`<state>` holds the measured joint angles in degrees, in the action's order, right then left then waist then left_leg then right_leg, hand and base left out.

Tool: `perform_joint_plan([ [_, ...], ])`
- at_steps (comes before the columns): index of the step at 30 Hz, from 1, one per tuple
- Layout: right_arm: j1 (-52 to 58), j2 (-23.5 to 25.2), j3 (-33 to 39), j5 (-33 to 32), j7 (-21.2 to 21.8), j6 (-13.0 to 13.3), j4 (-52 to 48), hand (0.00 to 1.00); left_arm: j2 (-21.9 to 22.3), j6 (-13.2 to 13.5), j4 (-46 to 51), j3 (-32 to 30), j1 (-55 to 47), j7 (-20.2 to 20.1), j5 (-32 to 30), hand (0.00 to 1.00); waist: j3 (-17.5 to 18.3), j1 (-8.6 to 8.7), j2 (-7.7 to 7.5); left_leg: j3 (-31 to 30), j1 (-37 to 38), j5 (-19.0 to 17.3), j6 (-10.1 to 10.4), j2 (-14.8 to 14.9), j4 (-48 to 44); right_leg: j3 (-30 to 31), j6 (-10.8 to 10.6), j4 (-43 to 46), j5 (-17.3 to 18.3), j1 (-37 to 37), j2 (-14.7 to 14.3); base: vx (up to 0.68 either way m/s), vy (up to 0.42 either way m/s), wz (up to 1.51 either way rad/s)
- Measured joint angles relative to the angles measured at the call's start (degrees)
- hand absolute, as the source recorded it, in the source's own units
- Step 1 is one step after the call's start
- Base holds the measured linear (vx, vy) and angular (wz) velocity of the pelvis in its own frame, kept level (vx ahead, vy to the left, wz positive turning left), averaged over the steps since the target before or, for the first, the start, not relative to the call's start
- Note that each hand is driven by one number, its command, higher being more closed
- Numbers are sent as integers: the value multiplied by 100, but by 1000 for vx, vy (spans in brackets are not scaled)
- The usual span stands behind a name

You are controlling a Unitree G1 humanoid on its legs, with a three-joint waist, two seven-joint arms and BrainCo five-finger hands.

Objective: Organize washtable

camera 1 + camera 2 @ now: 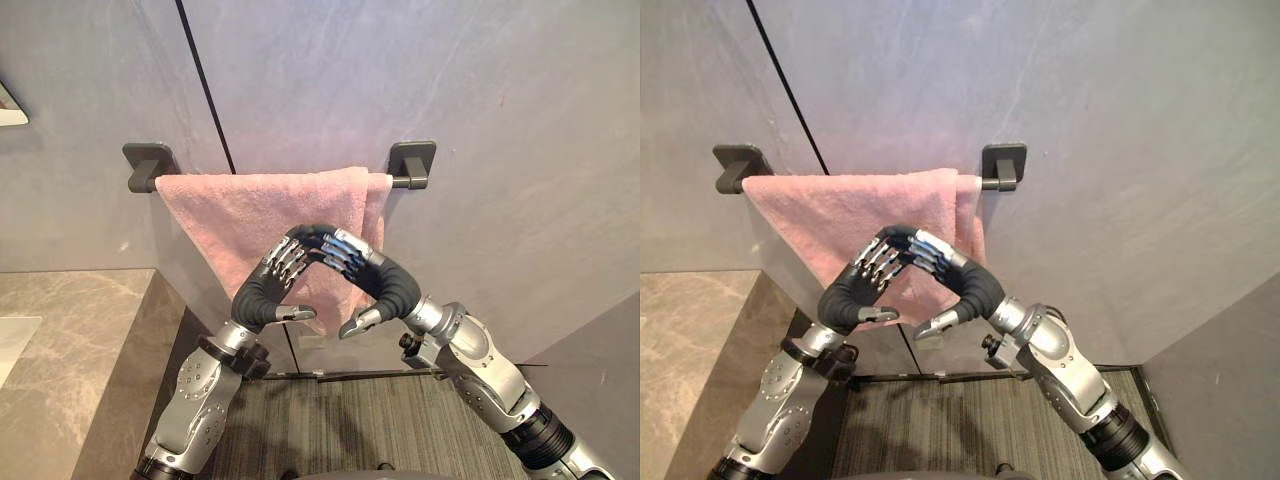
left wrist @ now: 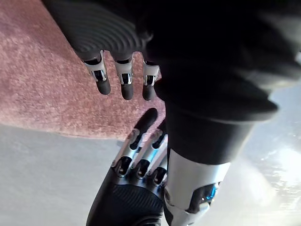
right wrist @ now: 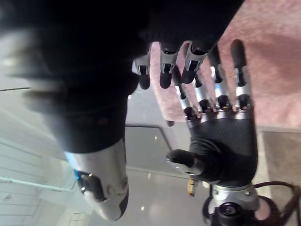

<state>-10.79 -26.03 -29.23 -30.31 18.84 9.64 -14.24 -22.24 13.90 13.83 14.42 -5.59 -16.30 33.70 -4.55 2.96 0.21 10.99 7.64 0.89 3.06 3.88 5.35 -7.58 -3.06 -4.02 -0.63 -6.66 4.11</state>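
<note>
A pink towel (image 1: 250, 215) hangs over a dark bar on the grey wall, between two dark mounts (image 1: 412, 162). It is draped unevenly, with its lower edge coming down to a point, and bunched at the right end. Both hands are raised in front of its lower part. My left hand (image 1: 260, 292) has straight fingers laid towards the cloth, as the right wrist view confirms (image 3: 228, 141). My right hand (image 1: 385, 280) is relaxed, its fingertips meeting those of the left. Neither hand grips the towel (image 2: 42, 84).
A brown marble counter (image 1: 70, 340) runs along the lower left, with a white basin edge (image 1: 12, 340) on it. Below the towel lies a striped grey floor mat (image 1: 350, 420). A dark vertical seam (image 1: 205, 90) crosses the wall.
</note>
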Motion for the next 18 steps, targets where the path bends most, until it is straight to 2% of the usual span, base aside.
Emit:
perform_joint_plan([
  [3,-3,113,-108,288,-4,-115,394,0,178,-2,-153,-98,0,60,-246,0,-10,-68,14,-22,-103,2,0,0,0,-15,0,-9,0,90,-1,2,-6,4],
  [10,-112,421,-242,893,-124,-196,967,0,410,-30,-541,-317,13,335,-877,0,-15,-77,8,-55,-215,4,0,-9,0,-30,-1,-15,1,146,6,13,-8,2],
  [18,-256,699,-134,1309,-391,-239,1480,0,735,-31,-944,-684,131,879,-1444,0,-15,-75,9,-95,-288,7,-1,-7,1,-59,0,-11,1,206,4,-27,-15,2],
])
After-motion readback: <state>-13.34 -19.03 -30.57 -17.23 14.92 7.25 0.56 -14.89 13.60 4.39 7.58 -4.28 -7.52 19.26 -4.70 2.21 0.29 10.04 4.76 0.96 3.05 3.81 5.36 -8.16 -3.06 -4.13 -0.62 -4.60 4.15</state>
